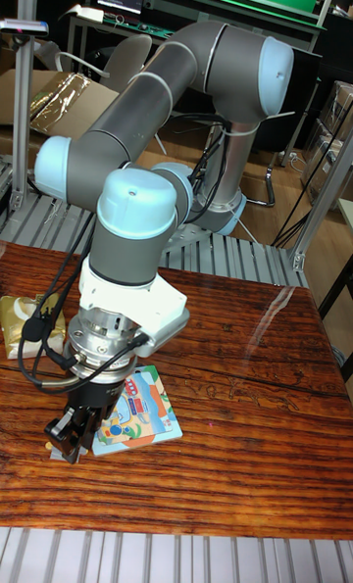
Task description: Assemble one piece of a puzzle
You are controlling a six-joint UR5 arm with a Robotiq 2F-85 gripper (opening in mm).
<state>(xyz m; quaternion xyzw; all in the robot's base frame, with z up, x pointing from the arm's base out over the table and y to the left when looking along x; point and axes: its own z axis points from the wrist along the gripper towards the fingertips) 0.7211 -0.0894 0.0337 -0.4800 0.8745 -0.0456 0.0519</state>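
We see the gripper (75,438) low over the wooden table (245,397), at the left edge of the colourful puzzle board (137,412). We cannot tell whether its fingers are spread or pinching a piece.

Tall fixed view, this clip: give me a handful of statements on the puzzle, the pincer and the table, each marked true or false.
1. The puzzle board lies flat on the wooden table. True.
2. The pincer hangs over the right half of the table. False: it is at the board's left edge, near the table's front left.
3. The board shows a colourful cartoon picture. True.
4. A yellowish packet lies on the table's left edge. True.
5. The board sits at the far right corner of the table. False: it lies front left, under the arm's wrist.
6. The pincer is raised high above the arm's elbow. False: it points down, close to the tabletop.
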